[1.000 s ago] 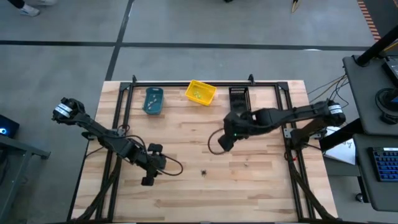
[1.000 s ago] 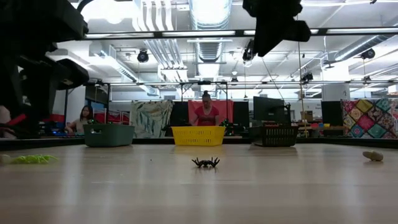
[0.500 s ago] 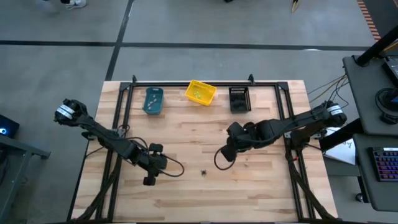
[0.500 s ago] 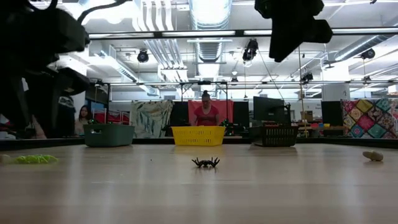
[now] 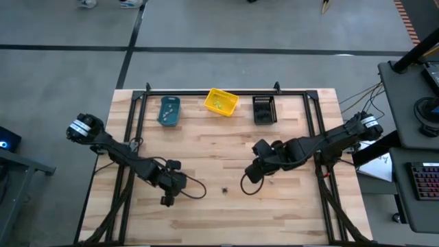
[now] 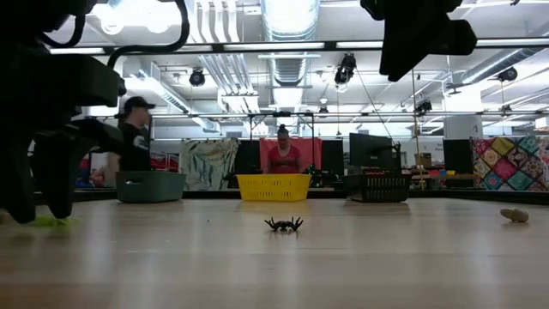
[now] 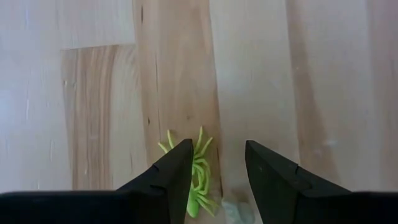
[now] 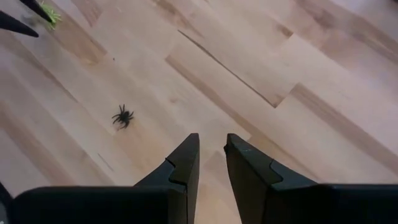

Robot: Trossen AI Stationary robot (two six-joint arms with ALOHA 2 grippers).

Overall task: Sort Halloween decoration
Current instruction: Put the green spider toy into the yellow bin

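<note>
– Yellow-green and spidery: lying on the table at its near left, the Halloween decoration now being worked on, a green spider.

– Being gripped yet?

– Not yet. Hanging low right over it, the left gripper, fingers spread and straddling the trinket, one on each side. Touching or just clear of it: impossible to tell.

– And sitting where, the other pieces?

– Lying alone near the middle of the table, toward the near edge, a black spider. Showing as specks inside the yellow bin at the far edge, a few more. Standing left of that, the teal bin; right of it, the black bin. Resting far off to the right in the low view, a small pale thing, too small to name.

– Doing what, the right gripper?

– Hovering above the table just right of the black spider, fingers only narrowly parted, holding nothing, pointing toward that spider from a little way off.

– So, judging the step?

– Probably picking up the green spider. Calling next for closing the left fingers on it, lifting, then carrying it far across the table to the row of bins; going by colour, likely the yellow one, though only a guess. Small and leggy, so likely slipping out of a loose pinch.

– Reading any labels or writing?

– Finding none legible on the bins, the arms or the table. Showing beyond the table in the low view, two people in the room, and nothing readable there either.
</note>
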